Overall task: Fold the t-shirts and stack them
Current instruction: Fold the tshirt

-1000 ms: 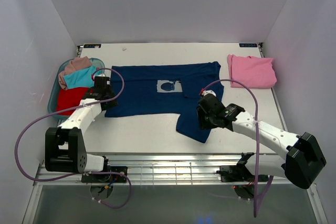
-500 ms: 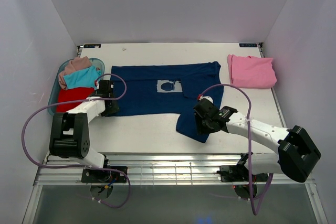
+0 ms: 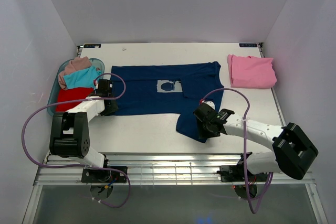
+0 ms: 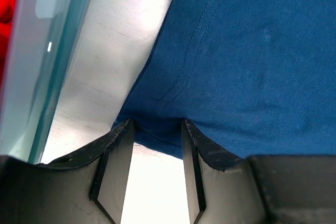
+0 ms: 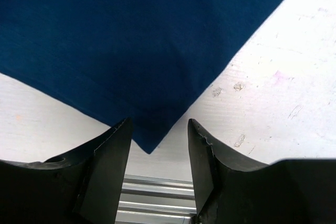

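The navy t-shirt (image 3: 152, 93) lies flat mid-table, pale print (image 3: 169, 85) up; its right part hangs toward me in a point (image 3: 198, 136). My left gripper (image 3: 108, 106) is open at the shirt's near left corner; in the left wrist view the hem (image 4: 157, 135) lies between the tips of the gripper (image 4: 157, 127). My right gripper (image 3: 206, 123) is open over the near point; in the right wrist view the navy corner (image 5: 149, 140) sits between the tips of the gripper (image 5: 159, 124). A folded pink t-shirt (image 3: 252, 71) lies at the far right.
A teal bin (image 3: 52, 103) at the left edge holds red (image 3: 71, 98), teal (image 3: 81, 77) and dusty-pink (image 3: 76, 65) t-shirts; its wall (image 4: 47, 61) shows beside my left gripper. The table's metal front rail (image 5: 157, 192) lies just below my right gripper.
My left gripper has come lower at the shirt's near left corner. My right gripper has come nearer and lower onto the shirt's near point.
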Robot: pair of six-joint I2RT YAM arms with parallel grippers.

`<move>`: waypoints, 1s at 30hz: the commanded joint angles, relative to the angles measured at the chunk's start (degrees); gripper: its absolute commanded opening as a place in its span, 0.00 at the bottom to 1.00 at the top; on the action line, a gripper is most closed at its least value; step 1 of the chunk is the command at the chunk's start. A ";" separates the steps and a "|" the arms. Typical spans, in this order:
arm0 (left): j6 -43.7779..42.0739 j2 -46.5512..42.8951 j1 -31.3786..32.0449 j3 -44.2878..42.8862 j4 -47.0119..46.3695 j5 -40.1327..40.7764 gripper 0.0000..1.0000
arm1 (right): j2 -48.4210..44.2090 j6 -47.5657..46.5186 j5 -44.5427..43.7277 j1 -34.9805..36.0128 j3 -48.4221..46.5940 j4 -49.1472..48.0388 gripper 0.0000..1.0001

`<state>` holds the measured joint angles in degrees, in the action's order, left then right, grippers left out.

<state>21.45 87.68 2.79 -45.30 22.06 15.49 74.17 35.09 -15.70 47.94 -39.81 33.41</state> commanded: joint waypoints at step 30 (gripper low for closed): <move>0.61 -3.13 -1.21 -0.23 4.13 1.21 0.35 | -2.54 3.40 -0.12 0.84 0.35 4.47 0.19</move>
<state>21.78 86.43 2.00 -44.93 25.21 15.81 72.97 37.43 -13.87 48.47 -36.86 34.54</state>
